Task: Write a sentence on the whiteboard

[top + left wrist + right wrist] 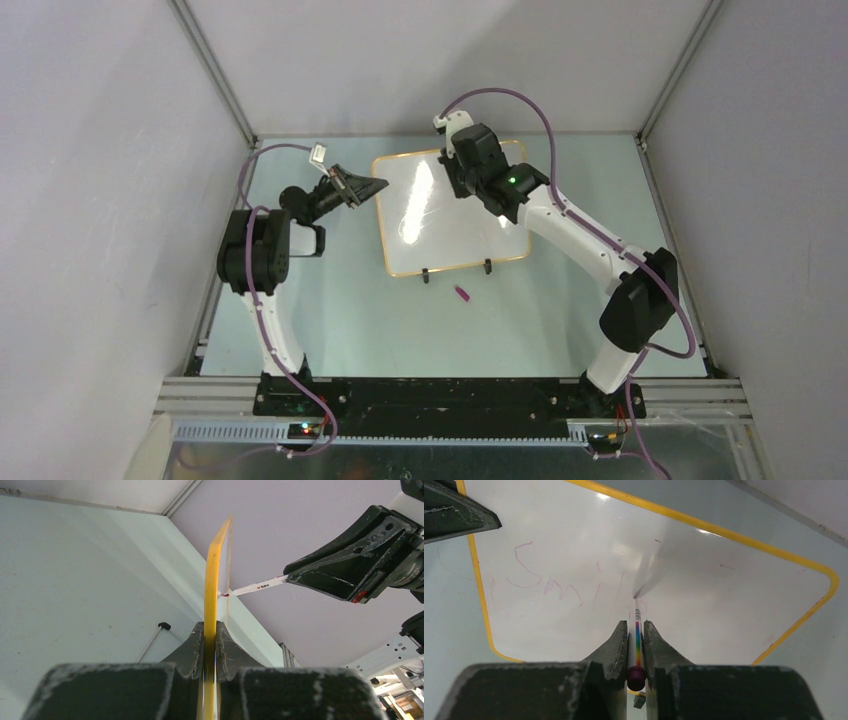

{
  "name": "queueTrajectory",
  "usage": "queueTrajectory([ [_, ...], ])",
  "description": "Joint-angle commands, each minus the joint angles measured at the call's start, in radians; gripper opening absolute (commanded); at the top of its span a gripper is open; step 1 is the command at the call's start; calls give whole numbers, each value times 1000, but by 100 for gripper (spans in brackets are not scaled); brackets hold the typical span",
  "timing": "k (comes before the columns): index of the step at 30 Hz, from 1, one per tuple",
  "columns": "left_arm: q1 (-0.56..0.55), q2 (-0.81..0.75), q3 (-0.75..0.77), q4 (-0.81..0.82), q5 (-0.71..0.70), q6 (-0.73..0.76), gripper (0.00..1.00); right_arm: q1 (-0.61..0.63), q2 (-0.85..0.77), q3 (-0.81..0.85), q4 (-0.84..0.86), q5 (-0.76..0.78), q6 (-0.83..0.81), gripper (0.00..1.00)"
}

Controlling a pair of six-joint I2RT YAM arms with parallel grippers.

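The whiteboard, glossy white with a thin yellow frame, stands on the table at the back middle. My left gripper is shut on its left edge; in the left wrist view the frame runs edge-on between the fingers of that gripper. My right gripper is over the board's upper middle, shut on a thin white marker with a rainbow stripe and purple end. The marker's tip touches the board. Faint pink writing lies left of the tip. The marker also shows in the left wrist view, meeting the board.
A small purple marker cap lies on the table in front of the board. Two black clip feet sit at the board's near edge. Grey walls enclose the table on the left, the back and the right.
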Motion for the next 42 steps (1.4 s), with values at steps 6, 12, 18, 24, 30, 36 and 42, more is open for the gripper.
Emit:
queueTrajectory([
  [6,-21,16,6,21,83,55,0,8,13,0,20,13,-7,0],
  [12,-21,16,6,21,83,54,0,11,-11,-57,36,12,2,0],
  [18,-21,15,5,21,82,54,0,17,-21,-87,40,13,7,0],
  [24,-21,16,6,21,82,55,0,17,-31,-109,41,22,7,0],
  [30,-21,16,6,21,83,55,0,4,-47,-136,39,26,9,0],
  [36,-21,16,7,21,82,55,0,-12,-58,-150,39,28,10,0],
  [42,-20,16,5,21,82,54,0,-26,-69,-151,42,23,10,0],
])
